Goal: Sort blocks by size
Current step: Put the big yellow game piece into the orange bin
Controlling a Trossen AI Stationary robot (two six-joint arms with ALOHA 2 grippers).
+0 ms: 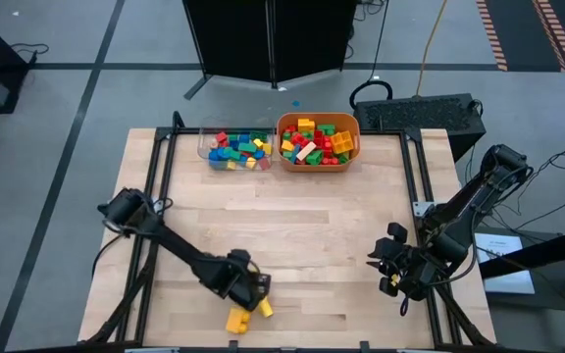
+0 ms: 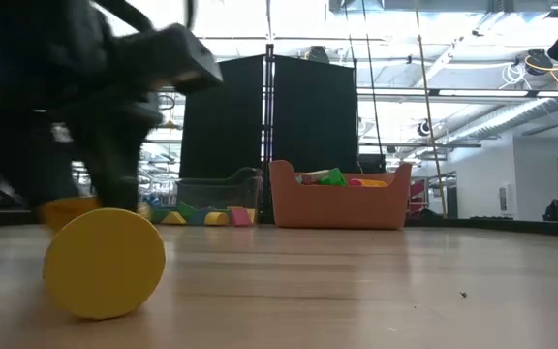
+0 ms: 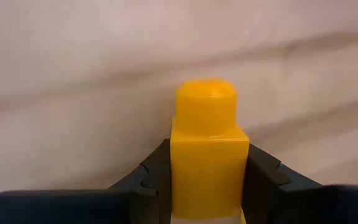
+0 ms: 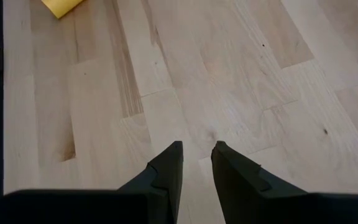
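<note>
Near the table's front edge, left of centre, my left gripper (image 1: 256, 299) points steeply down and is shut on a small yellow block with one stud (image 3: 207, 143). A second yellow block (image 1: 235, 321) lies just nearer the front edge; its round end (image 2: 105, 262) fills the low view's left. My right gripper (image 1: 388, 267) hangs over the table's right side, its fingers (image 4: 197, 148) a narrow gap apart with nothing between them. More blocks fill the two containers at the far edge. My left gripper pinches the yellow block's two opposite flat sides (image 3: 182, 177) between its two fingers (image 3: 263, 177). The fingers come from above, slanting down. The stud (image 3: 206, 102) points away past the fingertips. The block is lifted just off the wood.
At the far edge stand a clear tray (image 1: 204, 145) of mostly blue, green and yellow blocks and, right of it, an orange tub (image 1: 319, 165) of red, yellow and green ones. Bare wood spans the table's middle. A black frame rail runs along each side.
</note>
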